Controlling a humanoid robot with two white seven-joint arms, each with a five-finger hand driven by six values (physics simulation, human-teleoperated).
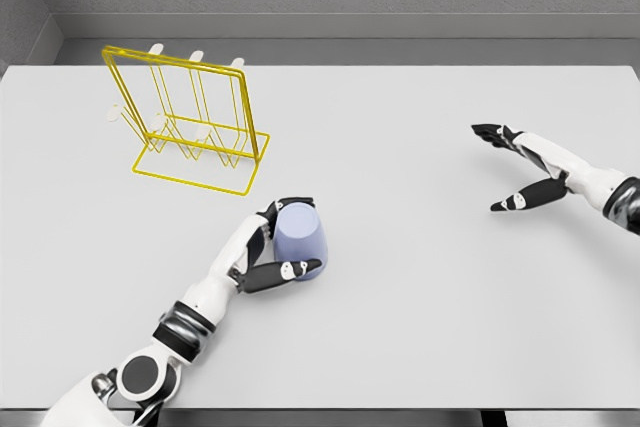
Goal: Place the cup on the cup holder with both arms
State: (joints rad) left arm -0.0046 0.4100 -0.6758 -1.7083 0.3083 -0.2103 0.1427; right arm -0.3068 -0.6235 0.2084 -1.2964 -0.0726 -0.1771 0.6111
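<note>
We are reaching our white, black-jointed left arm up from the lower left corner, its five-finger left hand (pixel 268 247) curling around a pale lavender plastic cup (pixel 299 238) — thumb pressing the near side, fingers wrapping the far rim. Our right arm is entering from the right edge, its right hand (pixel 525 169) hovering open — fingers and thumb spreading wide, holding nothing.
</note>
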